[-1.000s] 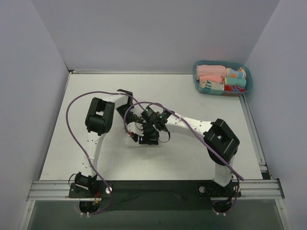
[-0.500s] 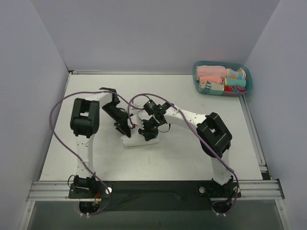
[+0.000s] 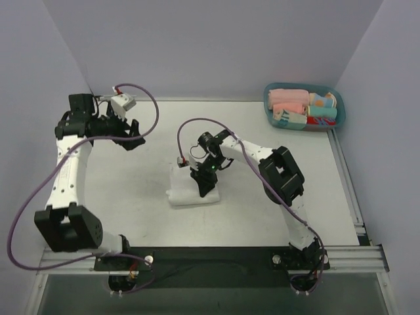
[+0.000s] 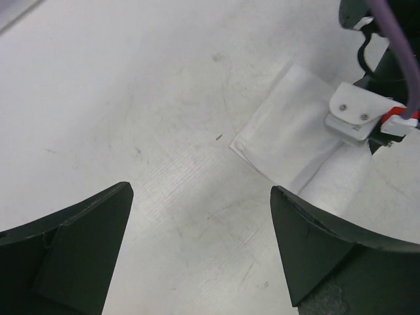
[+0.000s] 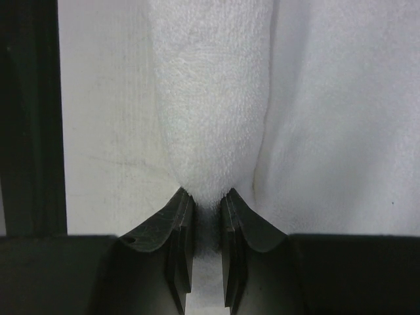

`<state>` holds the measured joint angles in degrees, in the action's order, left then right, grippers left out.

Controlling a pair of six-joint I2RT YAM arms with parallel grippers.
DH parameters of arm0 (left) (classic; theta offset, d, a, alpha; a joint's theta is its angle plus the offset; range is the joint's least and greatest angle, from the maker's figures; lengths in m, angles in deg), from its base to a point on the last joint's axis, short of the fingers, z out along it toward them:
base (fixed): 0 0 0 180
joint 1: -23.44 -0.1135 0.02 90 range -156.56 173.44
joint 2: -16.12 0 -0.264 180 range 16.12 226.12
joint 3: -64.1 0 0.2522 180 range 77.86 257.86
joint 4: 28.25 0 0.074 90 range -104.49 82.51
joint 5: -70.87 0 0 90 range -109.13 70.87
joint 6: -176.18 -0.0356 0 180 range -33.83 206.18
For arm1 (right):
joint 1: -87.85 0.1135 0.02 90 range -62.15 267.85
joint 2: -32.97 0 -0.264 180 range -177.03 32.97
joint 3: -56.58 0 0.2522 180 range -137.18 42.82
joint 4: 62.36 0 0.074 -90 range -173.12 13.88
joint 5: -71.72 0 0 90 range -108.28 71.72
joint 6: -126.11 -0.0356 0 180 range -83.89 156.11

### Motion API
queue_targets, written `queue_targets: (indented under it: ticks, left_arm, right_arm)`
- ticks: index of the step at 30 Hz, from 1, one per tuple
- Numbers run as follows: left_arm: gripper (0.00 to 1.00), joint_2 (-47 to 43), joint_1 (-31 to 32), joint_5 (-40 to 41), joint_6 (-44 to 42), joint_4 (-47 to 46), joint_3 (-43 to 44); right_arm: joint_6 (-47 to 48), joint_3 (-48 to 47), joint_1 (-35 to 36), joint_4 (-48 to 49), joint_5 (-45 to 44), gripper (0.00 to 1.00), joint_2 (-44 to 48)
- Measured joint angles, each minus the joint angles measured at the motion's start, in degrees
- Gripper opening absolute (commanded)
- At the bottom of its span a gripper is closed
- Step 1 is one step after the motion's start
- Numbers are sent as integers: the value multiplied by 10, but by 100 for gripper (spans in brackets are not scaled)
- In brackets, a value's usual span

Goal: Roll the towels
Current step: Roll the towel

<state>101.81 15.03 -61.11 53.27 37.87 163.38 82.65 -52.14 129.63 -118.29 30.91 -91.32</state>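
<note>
Towel (image 3: 186,194) lies mid-frame, its front part already a thick roll, so rolling looks well under way. Right hand (image 5: 207,197) pinches a raised ridge of it; left hand (image 4: 199,195) spread, upper left, well apart.

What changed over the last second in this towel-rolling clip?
The left gripper pulled away from the towel and swung to the far left corner of the table, where it is open and empty. The right gripper closed on a fold of the towel. The basket of rolled cloths did not move.
</note>
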Motion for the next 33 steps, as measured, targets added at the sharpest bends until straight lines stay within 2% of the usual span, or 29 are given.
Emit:
queue_targets:
  ticks: [3,8,11,14,17,24,27,33]
  left_arm:
    - [97,-54,20,4,15,-44,-30]
    - [97,-60,46,-8,5,-56,-86]
    - [97,-96,141,43,-33,-83,-171]
    - [97,-181,259,95,-78,-113,-294]
    - [97,-247,335,148,-102,-133,-372]
    - [97,-276,510,294,-143,-278,-521]
    - [97,-267,542,342,-160,-329,-563]
    - [93,-229,548,391,-183,-421,-574]
  right_arm:
    - [-6,-6,-3,-19,22,0,-10]
    - [-30,-31,-15,-43,56,0,-38]
    - [-46,-45,-24,-51,74,0,-53]
    - [-62,-59,-32,-60,94,0,-71]
    - [-75,-69,-39,-66,113,0,-85]
    - [-80,-78,-43,-72,127,0,-97]
    - [-80,-78,-43,-73,128,0,-98]
    - [-79,-78,-43,-73,129,0,-98]
